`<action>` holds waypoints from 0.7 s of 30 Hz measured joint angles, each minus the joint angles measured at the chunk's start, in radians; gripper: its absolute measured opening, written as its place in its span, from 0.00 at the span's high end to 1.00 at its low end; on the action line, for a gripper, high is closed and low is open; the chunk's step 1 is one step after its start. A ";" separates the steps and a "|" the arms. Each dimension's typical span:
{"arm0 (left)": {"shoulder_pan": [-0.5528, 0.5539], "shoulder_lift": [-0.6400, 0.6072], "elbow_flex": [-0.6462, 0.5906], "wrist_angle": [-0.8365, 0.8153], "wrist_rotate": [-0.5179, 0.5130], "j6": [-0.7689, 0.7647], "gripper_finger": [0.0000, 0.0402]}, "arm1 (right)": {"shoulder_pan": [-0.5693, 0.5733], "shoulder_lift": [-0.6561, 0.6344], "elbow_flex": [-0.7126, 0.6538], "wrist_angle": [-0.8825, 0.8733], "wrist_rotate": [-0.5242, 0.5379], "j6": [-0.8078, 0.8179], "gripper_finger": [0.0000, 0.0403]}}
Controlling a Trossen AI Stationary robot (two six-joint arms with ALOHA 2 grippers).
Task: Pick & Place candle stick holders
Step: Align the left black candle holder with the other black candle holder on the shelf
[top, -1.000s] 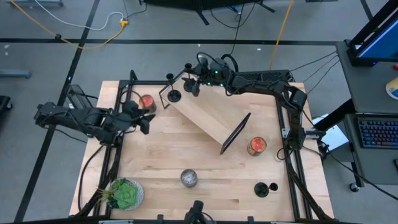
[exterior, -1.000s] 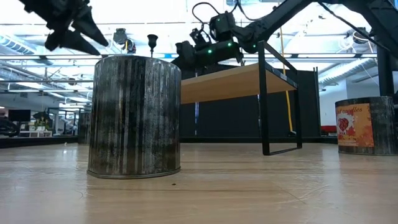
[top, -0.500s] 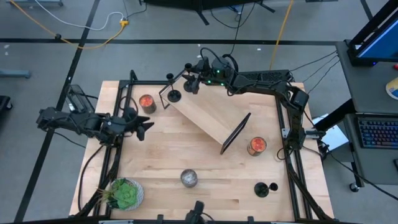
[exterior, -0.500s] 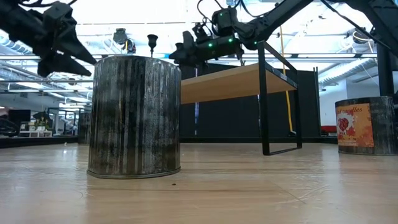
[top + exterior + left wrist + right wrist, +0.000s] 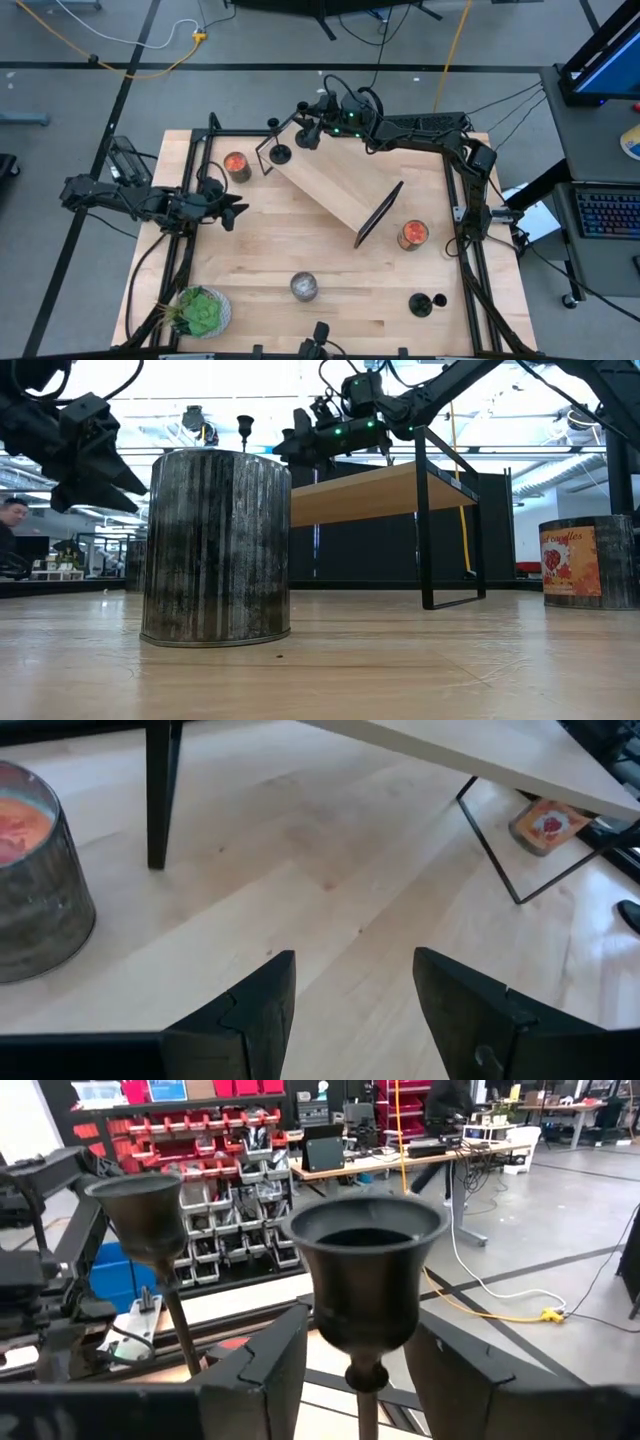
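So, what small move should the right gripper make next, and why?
Probably finish closing on the stem. The right gripper sits at the raised shelf's far corner, its fingers either side of a candle stick holder with gaps showing. The left gripper hangs open over the table.

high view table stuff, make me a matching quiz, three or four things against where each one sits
Things:
1. green leafy potted plant
2. squat silver metal jar
3. black metal candle stick holder standing upright
4. metal tin of orange-red wax beside the black shelf leg

Places:
a. right side, near the right arm's base
b. front middle
c. front left corner
d. front right corner

Pairs: 1-c, 2-b, 3-d, 4-a
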 joint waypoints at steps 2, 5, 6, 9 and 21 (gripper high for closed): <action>0.000 0.000 -0.003 0.000 0.003 -0.009 0.48 | 0.000 0.000 0.000 0.008 0.000 0.011 0.64; 0.000 0.000 -0.004 0.001 0.004 -0.018 0.48 | 0.000 0.000 0.000 0.022 0.000 0.021 0.69; 0.000 0.000 -0.004 0.001 0.004 -0.019 0.48 | 0.000 0.000 0.000 0.027 0.000 0.021 0.72; 0.000 0.000 -0.004 0.000 0.004 -0.020 0.48 | 0.000 0.000 0.000 0.043 0.000 0.021 0.79; 0.000 0.000 -0.004 0.000 0.003 -0.020 0.48 | 0.000 0.001 0.000 0.117 -0.003 0.014 0.93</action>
